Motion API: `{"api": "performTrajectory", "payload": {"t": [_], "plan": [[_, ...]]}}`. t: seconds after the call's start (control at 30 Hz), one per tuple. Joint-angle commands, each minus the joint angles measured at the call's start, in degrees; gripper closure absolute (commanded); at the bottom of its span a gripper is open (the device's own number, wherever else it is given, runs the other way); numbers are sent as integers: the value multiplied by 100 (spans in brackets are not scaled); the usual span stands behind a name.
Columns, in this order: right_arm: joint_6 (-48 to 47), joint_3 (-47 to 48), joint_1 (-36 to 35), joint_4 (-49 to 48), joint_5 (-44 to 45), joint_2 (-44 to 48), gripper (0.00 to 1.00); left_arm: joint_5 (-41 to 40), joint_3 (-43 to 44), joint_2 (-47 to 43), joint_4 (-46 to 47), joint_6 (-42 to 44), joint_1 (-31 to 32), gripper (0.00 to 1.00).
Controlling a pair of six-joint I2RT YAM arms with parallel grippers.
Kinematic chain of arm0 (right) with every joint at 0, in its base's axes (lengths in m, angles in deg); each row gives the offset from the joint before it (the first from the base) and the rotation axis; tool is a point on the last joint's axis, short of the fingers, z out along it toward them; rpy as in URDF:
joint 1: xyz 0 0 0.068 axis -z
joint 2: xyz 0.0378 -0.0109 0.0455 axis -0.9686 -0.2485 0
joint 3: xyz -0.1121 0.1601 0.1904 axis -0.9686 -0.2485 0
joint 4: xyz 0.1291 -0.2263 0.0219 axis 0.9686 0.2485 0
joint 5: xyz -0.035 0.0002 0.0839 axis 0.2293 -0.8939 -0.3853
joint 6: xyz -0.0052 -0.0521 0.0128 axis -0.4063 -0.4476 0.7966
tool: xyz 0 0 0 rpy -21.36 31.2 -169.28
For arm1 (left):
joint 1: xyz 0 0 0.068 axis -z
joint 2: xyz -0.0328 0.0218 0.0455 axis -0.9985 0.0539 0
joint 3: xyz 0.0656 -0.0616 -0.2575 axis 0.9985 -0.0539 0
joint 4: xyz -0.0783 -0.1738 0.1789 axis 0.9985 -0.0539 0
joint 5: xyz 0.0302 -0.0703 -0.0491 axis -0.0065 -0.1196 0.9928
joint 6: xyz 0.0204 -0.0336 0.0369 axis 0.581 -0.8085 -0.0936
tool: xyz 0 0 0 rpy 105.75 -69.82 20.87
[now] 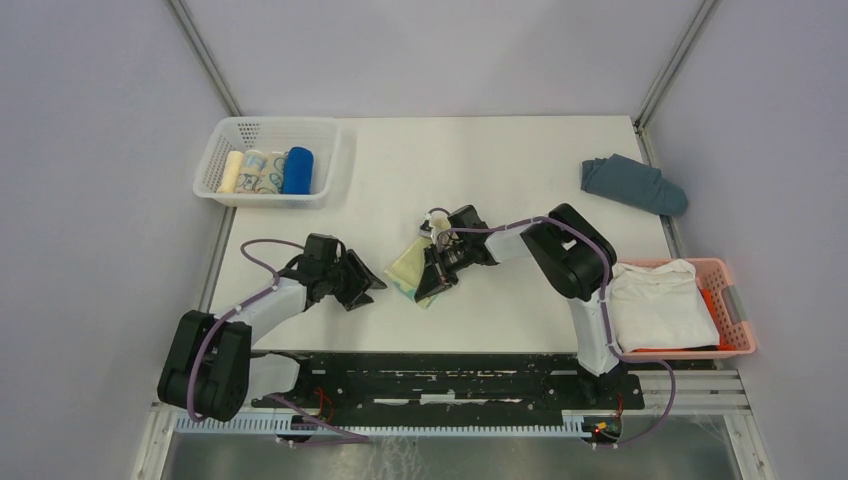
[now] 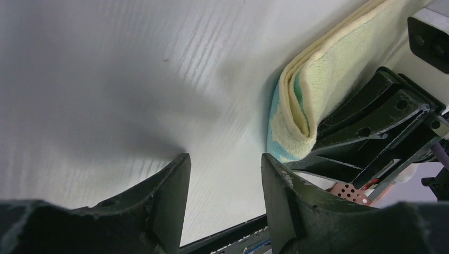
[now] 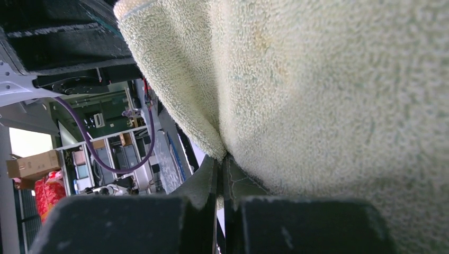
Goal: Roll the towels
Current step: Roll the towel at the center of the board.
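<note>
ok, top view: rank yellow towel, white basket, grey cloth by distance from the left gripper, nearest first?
1. yellow towel, just right of the left gripper
2. white basket, far-left corner of the table
3. grey cloth, far right side

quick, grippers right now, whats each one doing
left gripper: open, nothing between its fingers, above bare table.
right gripper: shut on the pale yellow towel.
</note>
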Motion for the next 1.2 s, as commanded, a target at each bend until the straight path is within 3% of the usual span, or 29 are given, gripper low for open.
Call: {"api": "performTrajectory", "payload": {"t": [0.0,0.43,0.77,1.17], "plan": [[-26,-24,57,-199,243,-215,99,359,138,311,557,223,187,41],[-72,-15,63,5,364,-74,97,361,499,1308,983,31,360,45],[-478,237,-9,762,846,595,72,-76,596,1917,527,-21,406,51],[-1518,417,-481,1987,2884,1665,52,-267,707,2070,358,-14,439,52]]}}
